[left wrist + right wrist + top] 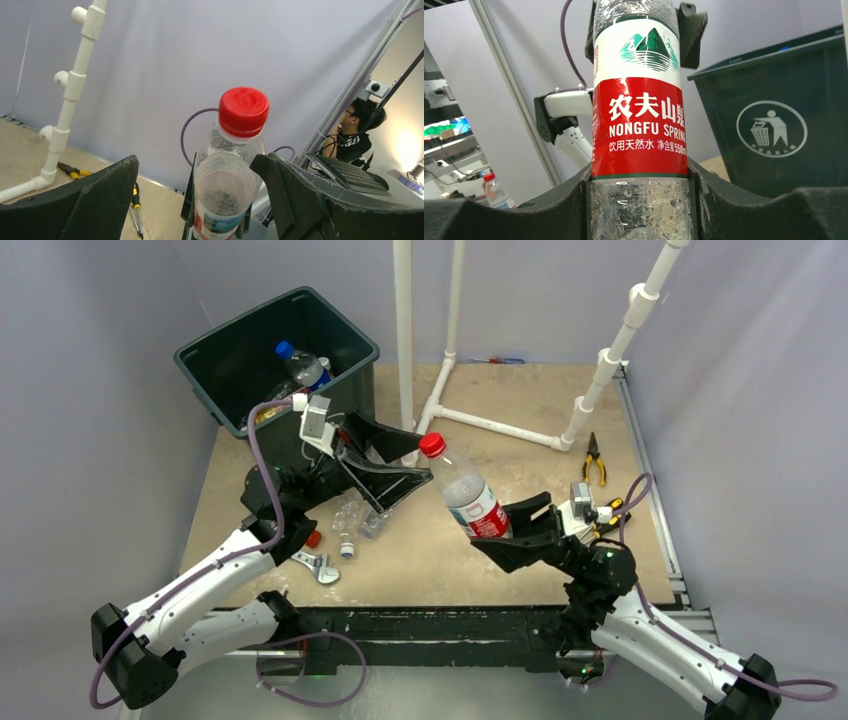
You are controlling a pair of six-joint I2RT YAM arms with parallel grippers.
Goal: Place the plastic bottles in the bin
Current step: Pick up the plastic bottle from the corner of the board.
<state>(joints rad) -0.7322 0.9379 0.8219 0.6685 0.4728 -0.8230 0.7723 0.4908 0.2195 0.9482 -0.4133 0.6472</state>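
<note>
– Right gripper [639, 210] first, it fills its wrist view: both fingers clamped on the bottle [639, 125], low on the body, red label just above the pads.
– Agreed. Anything in the bottle?
– Droplets on the inside wall, can't tell any water level.
– Where is it?
– Off the table [430, 560], tilted, red cap [432, 445] toward the left gripper [418, 460].
– Left one?
– Spread wide, gripping nothing. Cap end sits at its fingertips, with a gap on the left side only in its wrist view.
– Bin [350, 390]?
– Far left corner, upright, dark green, white logo on its side. Inside: a blue-capped bottle [300, 365] and an amber item [268, 412] by the near wall. Can't tell the rest.
– Held bottle versus bin?
– Outside it, off to its right.
– Loose stuff?
– Clear bottles [355, 515] lie on the table under the left gripper, with a wrench [322, 568] beside them. Pliers [594, 458] are far right by the pipe frame [500, 428].
</note>
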